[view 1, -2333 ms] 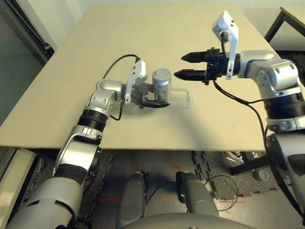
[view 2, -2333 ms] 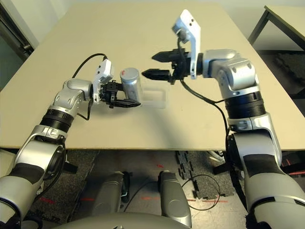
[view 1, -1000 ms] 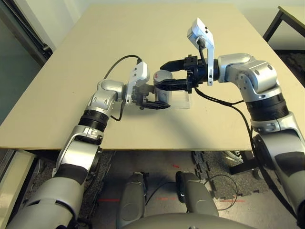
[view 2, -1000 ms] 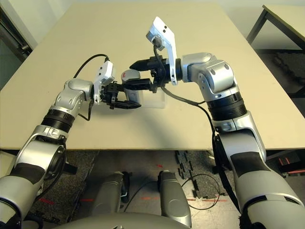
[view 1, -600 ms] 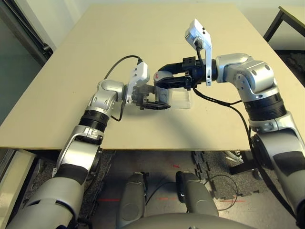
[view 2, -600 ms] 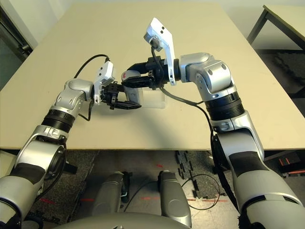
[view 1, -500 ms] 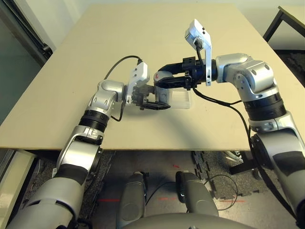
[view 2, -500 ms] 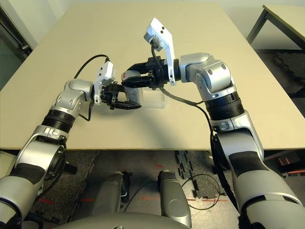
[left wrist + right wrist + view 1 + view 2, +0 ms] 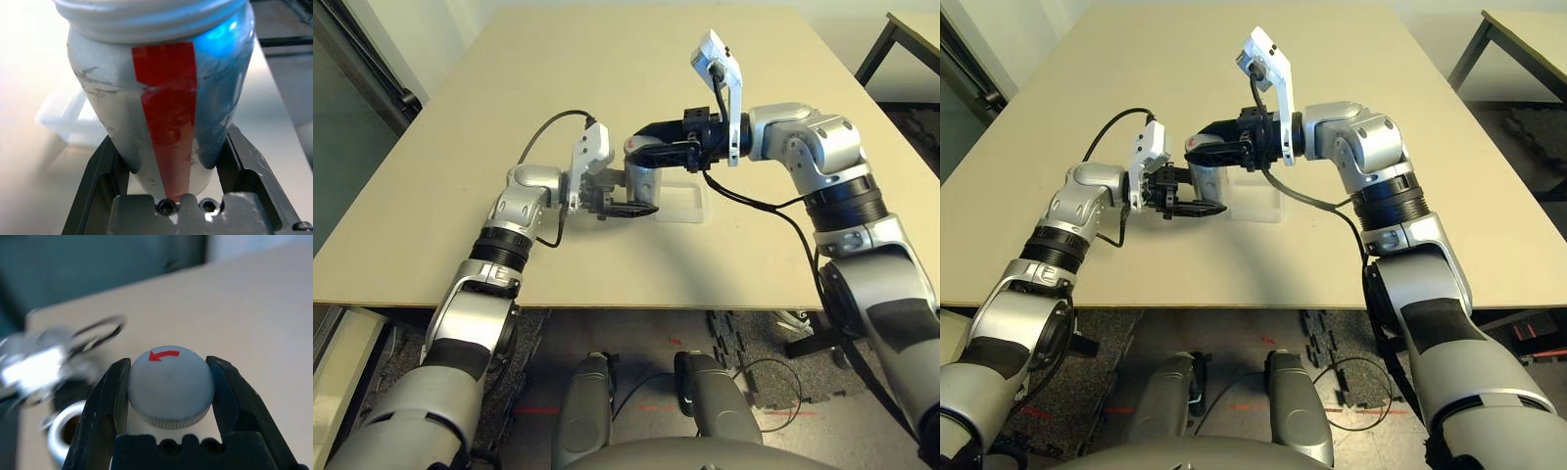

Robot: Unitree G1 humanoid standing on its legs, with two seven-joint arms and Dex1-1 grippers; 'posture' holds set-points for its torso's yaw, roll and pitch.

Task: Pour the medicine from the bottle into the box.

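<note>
The right end effector (image 9: 167, 363), closing on the cap (image 9: 171, 387), is now lifting it away from the bottle (image 9: 644, 186), so pouring is becoming possible. The left end effector (image 9: 171, 137) is keeping its fingers closed around the bottle, beside the box (image 9: 682, 204) lying on the desk (image 9: 607, 264).

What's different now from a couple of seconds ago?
The right gripper has moved to the robot's left and taken hold of the cap. The cap was on the bottle; now it appears to be off, with the open mouth beside it. The bottle has stayed about where it was. The left gripper still holds it, and the clear box stayed put.
</note>
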